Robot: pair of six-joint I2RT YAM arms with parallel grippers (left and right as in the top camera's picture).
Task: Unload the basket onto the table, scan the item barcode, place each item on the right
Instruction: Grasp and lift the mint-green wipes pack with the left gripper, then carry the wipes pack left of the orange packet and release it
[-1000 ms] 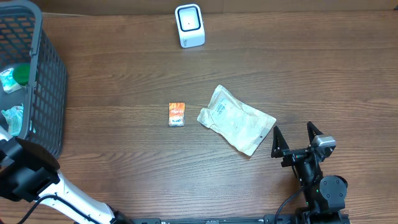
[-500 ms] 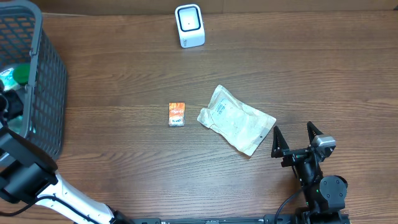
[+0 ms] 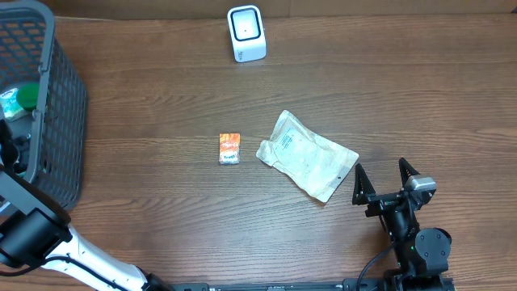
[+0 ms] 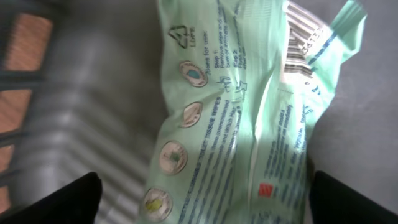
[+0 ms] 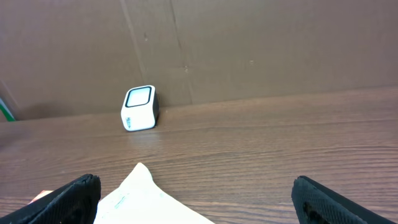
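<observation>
Your left tool [image 4: 205,202] is hanging inside the dark grey plastic mesh basket [image 3: 63,105], which is standing at the left edge of the brown wood-grain desk [image 3: 161,218]. Its two black fingertips [image 4: 56,199] are standing wide apart at the lower corners of the wrist view and are clamping nothing. Between them, the pale green crinkled plastic packet [image 4: 236,124] is lying on the basket's grey floor with its printed side facing up. Its barcode [image 4: 303,37] is showing at the far, upper-right end. Whether the packet's edge is touching the right-hand fingertip cannot be told. Your right tool [image 3: 384,179] is waiting low over the desk's near right corner, fingers spread fully and holding nothing. It is pointing toward the white box-shaped barcode scanner [image 3: 246,32], which is standing upright at the far edge against the brown cardboard wall [image 5: 249,43]. The flat white plastic pouch [image 3: 307,153] is lying near mid-desk, just ahead and to the left of the right tool. The small orange rectangular packet [image 3: 229,149] is resting just beside the pouch's left corner, apart from it. Both are sitting well apart from the scanner and the basket.
</observation>
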